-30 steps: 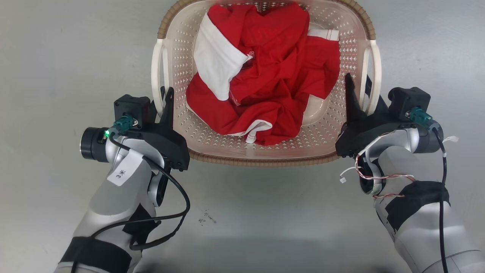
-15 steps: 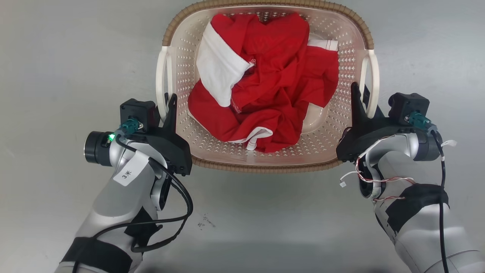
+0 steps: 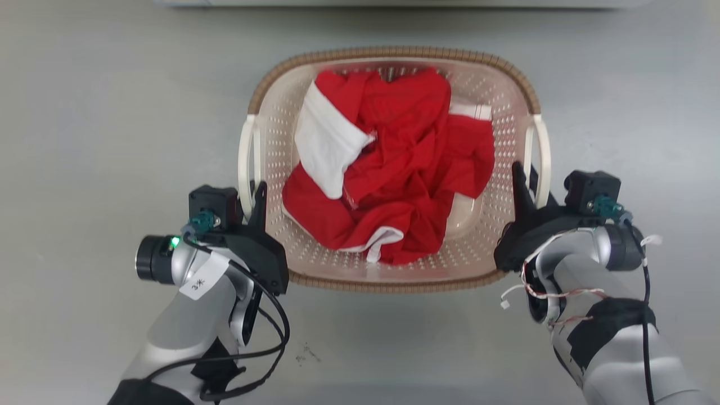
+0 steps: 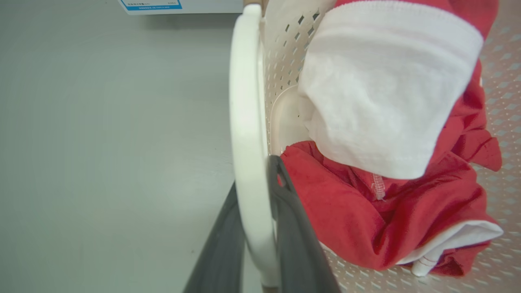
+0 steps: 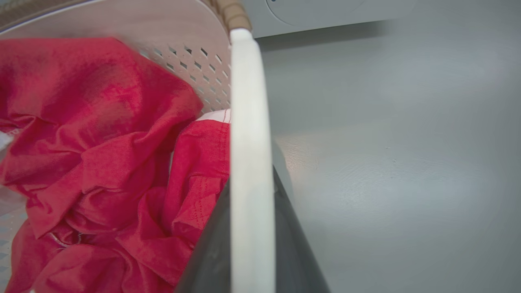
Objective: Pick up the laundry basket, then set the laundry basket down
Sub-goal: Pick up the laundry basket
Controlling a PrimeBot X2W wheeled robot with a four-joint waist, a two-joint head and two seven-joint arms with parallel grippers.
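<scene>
Since a second ago the whole head view has shifted: the laundry basket (image 3: 394,283) and both arms now sit lower in the frame and look smaller. Its far rim is fully in view, and a pale strip (image 3: 394,2) has come in along the top edge.

The basket lies centred ahead of me over the grey floor (image 3: 112,112), between my two arms. I cannot tell whether its base touches the floor. Crumpled red and white clothing (image 3: 394,185) fills it.

My left gripper (image 3: 252,194) pinches the basket's left handle (image 4: 246,134) near its closer end. In the left wrist view one dark finger lies on each side of the white bar.

My right gripper (image 3: 524,174) pinches the right handle (image 5: 248,162) the same way, one finger inside the basket and one outside.

A white panel with a blue label (image 4: 163,5) stands on the floor beyond the basket.
</scene>
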